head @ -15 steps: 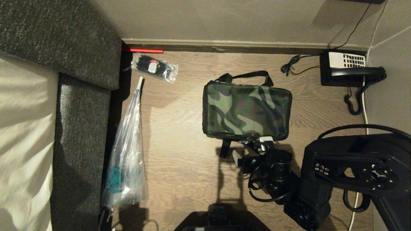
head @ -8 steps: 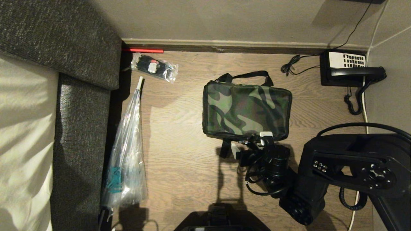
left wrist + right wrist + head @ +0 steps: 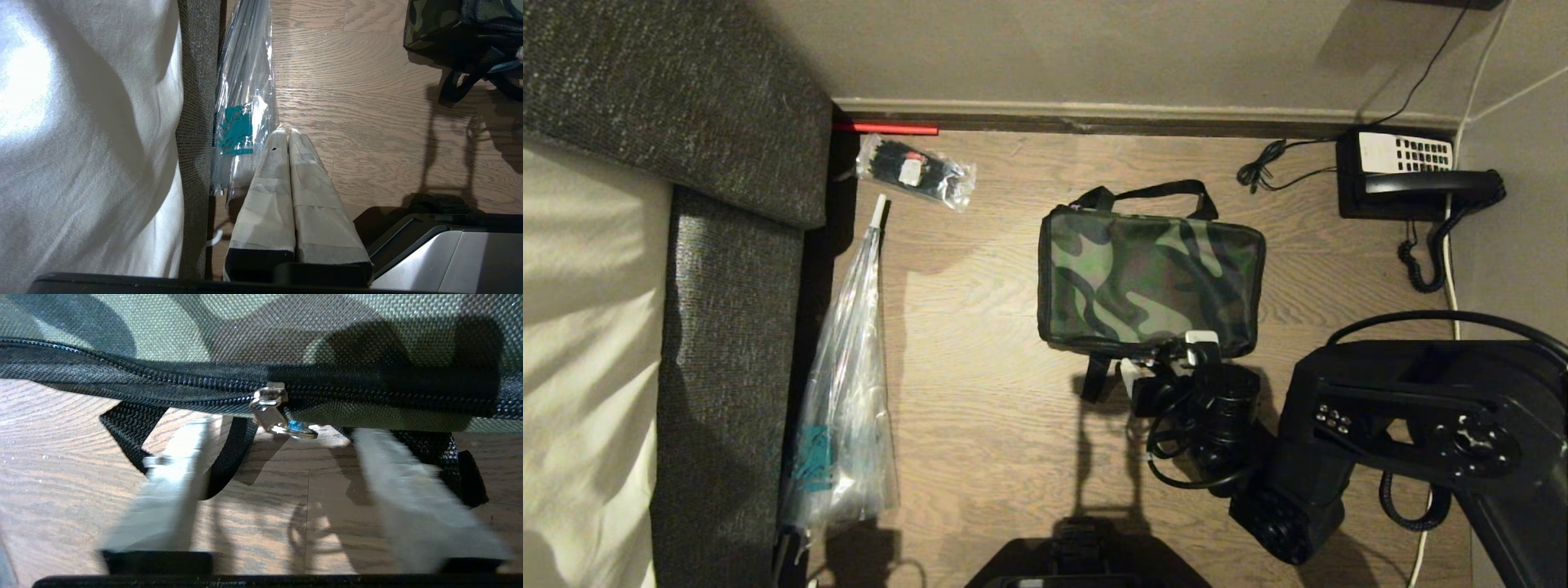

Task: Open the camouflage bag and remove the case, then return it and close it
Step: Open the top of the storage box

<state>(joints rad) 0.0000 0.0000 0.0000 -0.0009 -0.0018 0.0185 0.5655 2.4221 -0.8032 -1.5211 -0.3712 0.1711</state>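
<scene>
White-padded right end effector (image 3: 282, 469) now narrower yet apart, astride zipper pull (image 3: 278, 416) of camouflage bag (image 3: 1147, 278).

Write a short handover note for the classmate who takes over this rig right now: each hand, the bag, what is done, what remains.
Right hand: open, fingers either side of the silver zipper pull on the near side of the camouflage bag; nothing gripped yet.
Left hand: shut, empty, parked low beside the clear plastic sleeve.
Bag: on the wooden floor, zipper partly open. Case not visible.
Done: approach to the zipper.
Left: grip pull, unzip, remove case, return it, close.
</scene>
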